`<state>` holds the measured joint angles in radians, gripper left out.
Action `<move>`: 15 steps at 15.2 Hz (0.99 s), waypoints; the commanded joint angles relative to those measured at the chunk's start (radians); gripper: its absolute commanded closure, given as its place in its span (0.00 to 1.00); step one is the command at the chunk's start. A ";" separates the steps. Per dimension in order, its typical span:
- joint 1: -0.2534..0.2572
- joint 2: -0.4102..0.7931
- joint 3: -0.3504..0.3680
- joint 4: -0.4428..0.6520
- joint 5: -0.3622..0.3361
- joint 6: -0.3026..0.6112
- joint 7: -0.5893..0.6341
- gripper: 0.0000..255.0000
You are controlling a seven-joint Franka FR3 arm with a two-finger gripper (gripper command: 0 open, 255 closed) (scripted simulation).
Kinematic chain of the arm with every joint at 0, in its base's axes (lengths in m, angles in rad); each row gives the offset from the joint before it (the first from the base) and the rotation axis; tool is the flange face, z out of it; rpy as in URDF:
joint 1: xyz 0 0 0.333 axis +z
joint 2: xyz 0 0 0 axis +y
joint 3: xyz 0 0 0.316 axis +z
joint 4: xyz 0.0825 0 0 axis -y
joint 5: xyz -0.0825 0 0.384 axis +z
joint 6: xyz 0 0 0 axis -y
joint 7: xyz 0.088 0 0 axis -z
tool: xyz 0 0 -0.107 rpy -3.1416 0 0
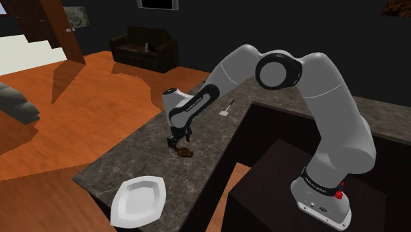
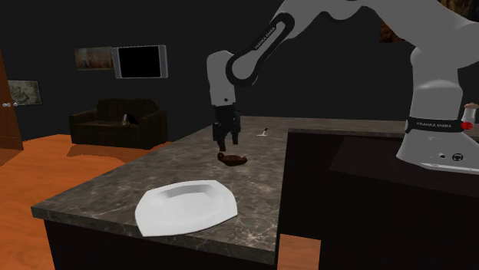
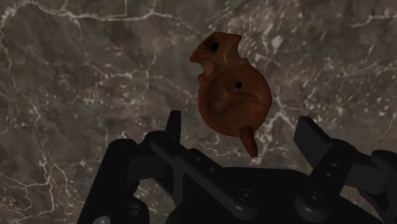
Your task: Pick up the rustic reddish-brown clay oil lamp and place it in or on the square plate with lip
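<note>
A small reddish-brown clay oil lamp [image 3: 229, 92] lies flat on the dark marble counter [image 1: 197, 142]. It also shows as a low brown shape, the lamp [image 1: 185, 151] [image 2: 233, 159], in both outside views. My black gripper [image 1: 179, 140] [image 2: 226, 143] [image 3: 238, 130] hangs just above it, pointing down. Its fingers [image 3: 173, 125] stand apart, open, with the lamp between and a little beyond the tips, untouched. The white square plate with a raised lip [image 1: 137, 200] [image 2: 185, 206] rests near the counter's end, well apart from the lamp.
A small white spatula-like utensil [image 1: 227, 109] [image 2: 263, 132] lies farther along the counter. A dark raised block [image 2: 384, 165] borders the counter beside my stand [image 1: 323, 207]. Beyond are an orange floor and a dark sofa [image 1: 143, 49].
</note>
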<state>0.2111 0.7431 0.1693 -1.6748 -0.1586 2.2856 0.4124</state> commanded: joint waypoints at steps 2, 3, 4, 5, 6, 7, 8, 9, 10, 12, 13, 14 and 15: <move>0.007 0.040 -0.006 0.022 -0.006 0.016 0.004 0.00; 0.007 0.049 -0.007 0.023 -0.008 0.025 0.005 0.00; 0.008 0.058 -0.009 0.023 -0.009 0.033 0.006 0.00; 0.009 0.067 -0.010 0.023 -0.011 0.042 0.007 0.00; 0.010 0.076 -0.011 0.024 -0.012 0.050 0.007 0.00; 0.010 0.081 -0.012 0.024 -0.013 0.055 0.008 0.00; 0.010 0.081 -0.012 0.024 -0.013 0.055 0.008 0.00; 0.010 0.081 -0.012 0.025 -0.013 0.055 0.008 0.00; 0.010 0.081 -0.012 0.025 -0.013 0.055 0.008 0.00; 0.010 0.081 -0.012 0.025 -0.013 0.055 0.008 0.00; 0.010 0.081 -0.012 0.025 -0.013 0.055 0.008 0.00; 0.010 0.081 -0.012 0.024 -0.013 0.055 0.008 0.00; 0.010 0.081 -0.012 0.024 -0.013 0.055 0.008 1.00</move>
<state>0.2215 0.8238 0.1571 -1.6501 -0.1717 2.3407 0.4203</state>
